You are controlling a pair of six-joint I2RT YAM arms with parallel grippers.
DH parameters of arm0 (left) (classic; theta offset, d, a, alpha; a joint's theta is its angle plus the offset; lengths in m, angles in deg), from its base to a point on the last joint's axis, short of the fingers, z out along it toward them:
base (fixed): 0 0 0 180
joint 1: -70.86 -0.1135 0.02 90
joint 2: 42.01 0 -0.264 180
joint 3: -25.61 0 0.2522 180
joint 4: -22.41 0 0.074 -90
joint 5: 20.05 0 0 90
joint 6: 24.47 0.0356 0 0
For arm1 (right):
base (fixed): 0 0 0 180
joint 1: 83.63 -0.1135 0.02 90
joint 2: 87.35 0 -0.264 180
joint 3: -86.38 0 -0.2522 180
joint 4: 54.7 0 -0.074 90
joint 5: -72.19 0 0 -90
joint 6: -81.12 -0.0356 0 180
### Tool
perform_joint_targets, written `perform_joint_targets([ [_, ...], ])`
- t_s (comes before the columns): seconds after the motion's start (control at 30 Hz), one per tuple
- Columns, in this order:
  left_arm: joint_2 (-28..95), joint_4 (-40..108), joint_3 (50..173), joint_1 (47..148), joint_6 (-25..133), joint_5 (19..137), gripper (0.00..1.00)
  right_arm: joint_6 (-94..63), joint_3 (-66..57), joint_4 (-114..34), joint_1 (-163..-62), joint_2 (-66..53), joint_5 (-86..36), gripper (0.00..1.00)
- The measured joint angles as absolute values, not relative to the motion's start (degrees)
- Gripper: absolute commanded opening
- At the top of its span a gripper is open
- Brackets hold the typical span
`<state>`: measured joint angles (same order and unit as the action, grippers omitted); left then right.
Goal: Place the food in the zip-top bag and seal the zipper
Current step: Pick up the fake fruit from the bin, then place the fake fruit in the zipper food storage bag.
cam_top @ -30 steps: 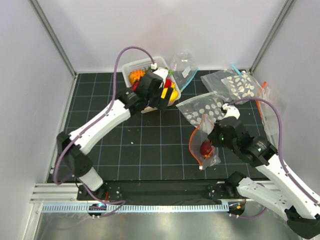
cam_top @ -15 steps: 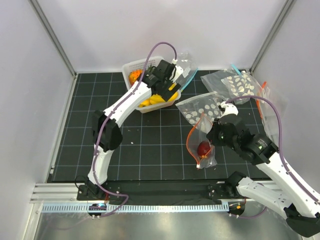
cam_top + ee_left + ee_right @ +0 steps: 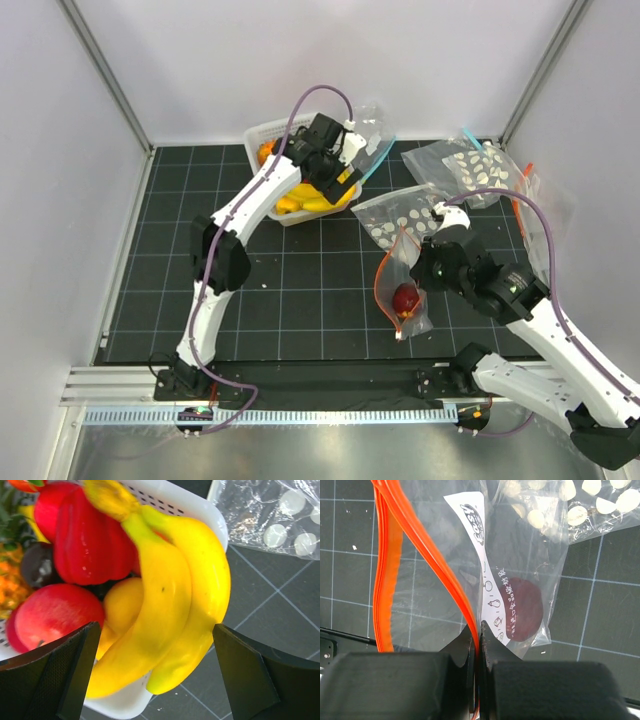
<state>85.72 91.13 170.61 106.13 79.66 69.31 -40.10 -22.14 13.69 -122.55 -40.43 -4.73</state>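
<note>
Zip-top bag [image 3: 400, 270]: right gripper [image 3: 479, 636] stays clamped on zipper [image 3: 387, 580]. Left gripper [image 3: 155, 672], jaws apart, has reached banana bunch [image 3: 170, 580]; you can expect a grasp next.

1. I see a black tabletop mat [image 3: 180, 200] with a pale grid, evenly lit.
2. Plain white walls [image 3: 330, 60] stand along the far, left and right edges.
3. A grey metal post [image 3: 105, 75] rises at each far corner.
4. A slotted aluminium rail [image 3: 300, 415] runs along the near edge.
</note>
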Motion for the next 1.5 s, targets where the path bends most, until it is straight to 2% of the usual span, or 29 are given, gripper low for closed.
perform_joint_targets([
  [0.37, 88.1, 94.1, 171.0, 105.3, 76.3, 76.2, 1.0, -40.0, -22.1, 13.5, -122.5, -40.5, -4.8, 0.01],
  [0.57, 87.8, 92.3, 169.4, 105.2, 74.7, 76.4, 0.69, -40.0, -22.1, 13.5, -122.5, -40.5, -4.8, 0.01],
  [0.67, 86.3, 90.2, 167.1, 105.2, 74.1, 76.5, 0.6, -40.1, -22.1, 13.5, -122.5, -40.5, -4.8, 0.01],
  [0.77, 84.2, 89.2, 165.4, 105.2, 73.3, 76.5, 0.56, -40.0, -22.1, 13.5, -122.5, -40.5, -4.7, 0.01],
  [1.1, 71.7, 84.8, 159.0, 105.2, 69.3, 79.1, 0.52, -40.0, -22.1, 13.5, -122.5, -40.4, -4.5, 0.01],
  [1.4, 46.5, 65.9, 130.8, 105.2, 52.4, 89.9, 0.5, -40.1, -22.0, 11.1, -122.5, -38.5, -4.5, 0.01],
  [1.5, 41.2, 60.6, 125.3, 106.0, 47.7, 93.7, 0.51, -40.2, -21.9, 9.9, -122.5, -38.0, -4.7, 0.01],
])
